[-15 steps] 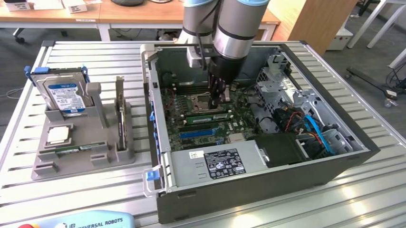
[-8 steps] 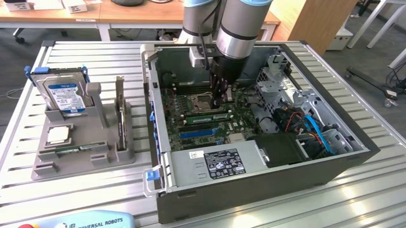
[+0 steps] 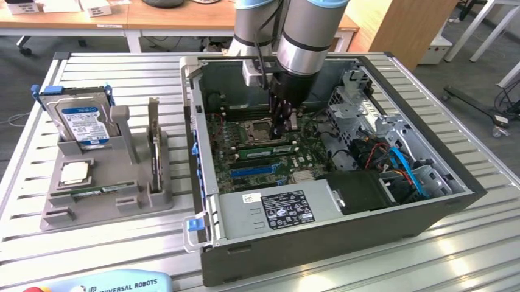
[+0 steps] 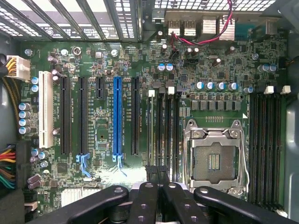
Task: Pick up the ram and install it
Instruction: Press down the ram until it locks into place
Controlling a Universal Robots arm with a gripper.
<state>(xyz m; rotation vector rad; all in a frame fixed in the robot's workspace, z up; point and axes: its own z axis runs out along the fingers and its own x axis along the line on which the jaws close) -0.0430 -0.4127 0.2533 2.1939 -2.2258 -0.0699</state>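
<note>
**Beside the processor socket: my fingers drawn together over the memory slots**

Inside the open dark grey computer case [image 3: 325, 243], I hang my black two-finger gripper [image 3: 281, 131] straight down over the green motherboard. It sits just beside the square silver-framed processor socket [image 3: 258, 129], on the side of the socket facing the long blue expansion slot [image 3: 256, 170].

My fingers are fully drawn together, with no gap between their tips. Directly under them in the exterior view lies the ram [image 3: 268, 149], a long, thin green circuit-board stick. It stands on edge in the bank of black memory slots that runs along the socket's near side. My fingertips meet it at its upper edge, but they do not pinch it.

From my wrist, the closed gripper [image 4: 157, 186] lines up with those black slots. The processor socket [image 4: 215, 158] is just to one side of them and the blue expansion slot [image 4: 117, 116] is farther off on the other.

Well away from the socket, outside the case, a grey moulded holder [image 3: 154, 201] stands on the slatted metal table [image 3: 106, 255]. It carries a second green memory stick [image 3: 101, 191] lying flat, a small square silver processor chip [image 3: 75, 173] and a silver hard drive with a blue label [image 3: 81, 121].
</note>
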